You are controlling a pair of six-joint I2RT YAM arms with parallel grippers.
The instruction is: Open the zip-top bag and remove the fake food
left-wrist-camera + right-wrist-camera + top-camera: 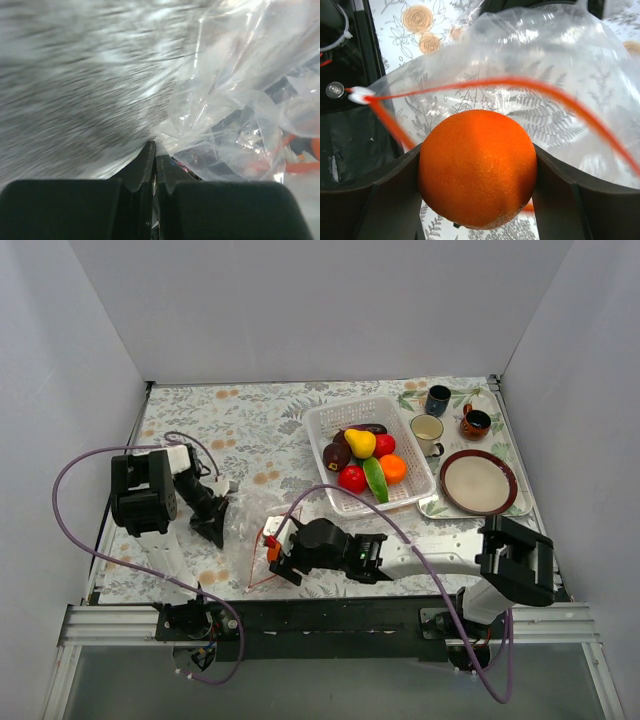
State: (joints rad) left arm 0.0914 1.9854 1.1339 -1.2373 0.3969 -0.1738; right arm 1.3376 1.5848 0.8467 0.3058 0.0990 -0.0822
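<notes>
- The right gripper (272,548) is clamped on an orange ball (477,167), one finger on either side, so the ball can be drawn out.
- Just past its fingertips lies the zip-top bag (530,60), its red zip strip (495,82) parted into an open loop behind the ball.
- Beyond that, the left gripper (154,149) is pinched on the bag's plastic, seemingly to anchor it, though that view is blurred.
- Farthest from the right gripper, more fake food (362,458) sits in the white basket (318,425).
</notes>
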